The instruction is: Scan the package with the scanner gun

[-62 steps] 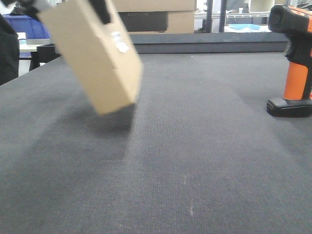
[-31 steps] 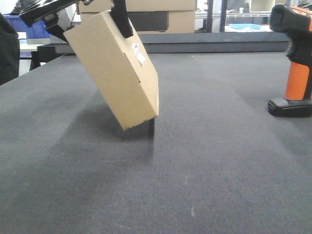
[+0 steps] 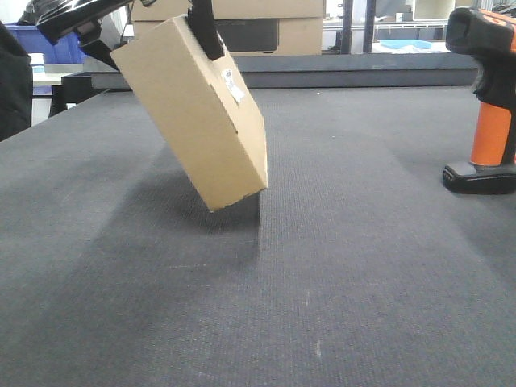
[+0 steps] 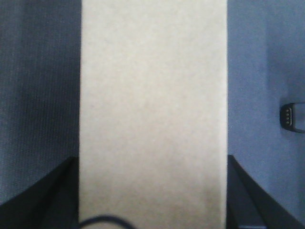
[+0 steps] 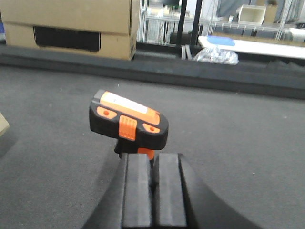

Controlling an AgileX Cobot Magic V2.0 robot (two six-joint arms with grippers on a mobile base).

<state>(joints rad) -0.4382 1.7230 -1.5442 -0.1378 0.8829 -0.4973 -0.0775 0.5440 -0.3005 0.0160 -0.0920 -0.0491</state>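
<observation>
Front view: left pincer [image 3: 153, 42] pinches the tilted box [image 3: 197, 121] well left of the scanner [image 3: 488, 97]; right pincer [image 5: 153, 191], pressed together, sits out of view on the near side of the scanner.

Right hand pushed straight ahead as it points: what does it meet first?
The scanner gun, standing upright directly ahead of the right hand, its handle in line. The gap looks small, though depth is unclear.
</observation>
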